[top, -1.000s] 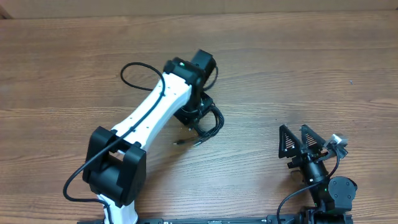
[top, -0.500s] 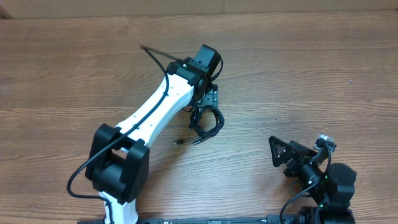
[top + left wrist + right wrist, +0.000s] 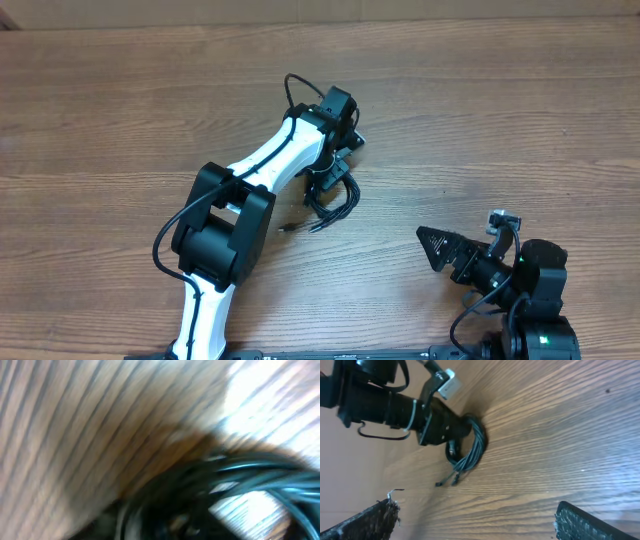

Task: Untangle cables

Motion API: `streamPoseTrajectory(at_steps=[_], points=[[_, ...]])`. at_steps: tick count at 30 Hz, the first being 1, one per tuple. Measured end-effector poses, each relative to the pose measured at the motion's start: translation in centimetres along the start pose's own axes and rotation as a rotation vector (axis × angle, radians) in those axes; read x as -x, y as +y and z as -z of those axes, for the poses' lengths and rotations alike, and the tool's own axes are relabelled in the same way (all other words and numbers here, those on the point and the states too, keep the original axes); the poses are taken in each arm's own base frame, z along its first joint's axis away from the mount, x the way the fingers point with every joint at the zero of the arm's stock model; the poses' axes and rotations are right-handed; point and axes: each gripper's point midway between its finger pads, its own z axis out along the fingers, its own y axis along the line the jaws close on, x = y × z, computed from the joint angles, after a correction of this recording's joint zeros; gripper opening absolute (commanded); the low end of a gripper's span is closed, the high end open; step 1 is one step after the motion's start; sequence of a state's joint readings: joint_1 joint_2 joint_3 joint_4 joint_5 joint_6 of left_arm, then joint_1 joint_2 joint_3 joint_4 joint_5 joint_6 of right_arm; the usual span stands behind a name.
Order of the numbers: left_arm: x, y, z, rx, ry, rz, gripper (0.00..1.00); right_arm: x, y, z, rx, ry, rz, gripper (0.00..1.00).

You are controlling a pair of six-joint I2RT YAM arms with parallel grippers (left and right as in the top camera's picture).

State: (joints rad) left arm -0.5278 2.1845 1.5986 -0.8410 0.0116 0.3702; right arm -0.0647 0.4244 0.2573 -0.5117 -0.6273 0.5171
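- near the middle of the table (image 3: 520,120), the cables (image 3: 338,202) lie in one tight bundle with no cord drawn free; by my reading the untangling has barely begun and all the separating is left.
- left gripper (image 3: 322,180) sits on the bundle's upper end, touching it; whether it is clenched on the cords i cannot tell.
- right gripper (image 3: 440,250) hangs well apart from the bundle, released, holding nothing.
- right wrist view gives a side look: looped strands, plug ends (image 3: 447,480) trailing on wood, its own fingers (image 3: 375,520) spread wide.
- left wrist view is blurred, only dark strands close against the wood.
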Motion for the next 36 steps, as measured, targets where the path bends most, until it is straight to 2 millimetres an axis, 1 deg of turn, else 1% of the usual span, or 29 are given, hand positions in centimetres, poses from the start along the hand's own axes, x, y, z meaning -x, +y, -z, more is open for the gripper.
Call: streamPoseTrajectory(at_steps=[3, 5, 7, 9, 12, 15, 17, 19, 21, 24, 26, 28, 29, 31, 32, 36], points=[[0.7, 0.2, 0.0, 0.012, -0.027, -0.025, 0.04, 0.3, 0.4, 0.0, 0.02, -0.008, -0.099, 1.0], [0.8, 0.5, 0.0, 0.021, -0.028, 0.016, 0.04, 1.3, 1.1, 0.0, 0.05, -0.04, -0.135, 1.0], [0.8, 1.2, 0.1, 0.037, -0.023, 0.106, 0.04, 2.3, 1.9, 0.1, 0.08, -0.078, -0.144, 1.0], [0.4, 2.0, 0.4, 0.054, -0.006, 0.236, 0.04, 3.1, 2.4, 0.2, 0.099, -0.109, -0.136, 1.0], [-1.0, 3.3, 1.6, 0.068, 0.047, 0.485, 0.04, 3.8, 2.7, 0.3, 0.109, -0.132, -0.116, 1.0], [-2.1, 4.3, 3.5, 0.084, 0.088, 0.76, 0.04, 3.4, 2.0, -0.3, 0.079, -0.101, -0.112, 0.99], [-3.0, 4.7, 4.7, 0.088, 0.112, 0.901, 0.04, 2.8, 1.6, -0.8, 0.052, -0.058, -0.103, 0.98], [-3.6, 4.4, 5.9, 0.077, 0.125, 1.006, 0.04, 2.3, 1.8, -1.4, 0.036, -0.01, -0.07, 0.96], [-3.8, 3.9, 7.0, 0.058, 0.13, 1.068, 0.04, 2.0, 2.5, -2.1, 0.026, 0.032, -0.02, 0.95], [-4.0, 2.9, 8.2, 0.02, 0.146, 1.146, 0.04, 1.6, 4.7, -3.4, 0.046, 0.103, 0.079, 0.88], [-4.4, 2.1, 8.7, -0.009, 0.178, 1.193, 0.05, 1.1, 6.4, -4.4, 0.074, 0.15, 0.148, 0.87], [-4.9, 1.2, 8.9, -0.031, 0.219, 1.246, 0.04, 0.2, 7.9, -5.7, 0.112, 0.189, 0.213, 0.82], [-5.0, 1.0, 8.9, -0.036, 0.23, 1.262, 0.04, -0.1, 8.3, -6.1, 0.121, 0.198, 0.234, 0.81], [-5.4, 0.5, 9.1, -0.044, 0.259, 1.29, 0.04, -1.1, 8.5, -7.4, 0.122, 0.227, 0.268, 0.79], [-5.5, 0.3, 9.1, -0.047, 0.271, 1.3, 0.04, -1.6, 8.5, -8.0, 0.118, 0.243, 0.278, 0.75], [-6.1, -0.2, 9.3, -0.053, 0.308, 1.325, 0.04, -2.7, 8.1, -9.8, 0.103, 0.266, 0.312, 0.65]])
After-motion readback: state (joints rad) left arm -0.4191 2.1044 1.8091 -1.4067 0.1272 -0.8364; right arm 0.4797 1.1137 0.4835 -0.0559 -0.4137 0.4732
